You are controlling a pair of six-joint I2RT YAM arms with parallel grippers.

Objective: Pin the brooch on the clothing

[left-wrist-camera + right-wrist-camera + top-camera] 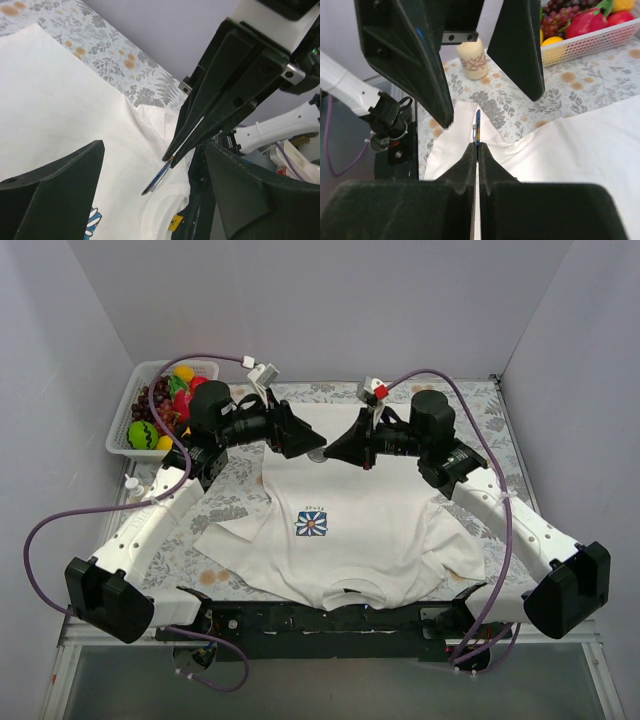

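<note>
The clothing, a white T-shirt (350, 540) with a blue-and-white flower print (311, 523), lies flat on the table with its collar toward the arm bases. Both grippers meet above it, between the print and the far hem. My right gripper (477, 147) is shut on the brooch (478, 127), a thin dark blue disc seen edge-on and sticking out past the fingertips. From the left wrist, the brooch (156, 180) hangs from the right gripper (169, 160) high above the T-shirt (60, 100). My left gripper (155, 150) stands open on either side of the brooch without touching it. In the top view the left gripper (312, 447) and right gripper (333, 453) are tip to tip.
A white basket (125, 425) of toy fruit sits at the back left. A small cream bottle (472, 60) stands on the floral tablecloth (470, 400) near the left arm. White walls close in the back and sides.
</note>
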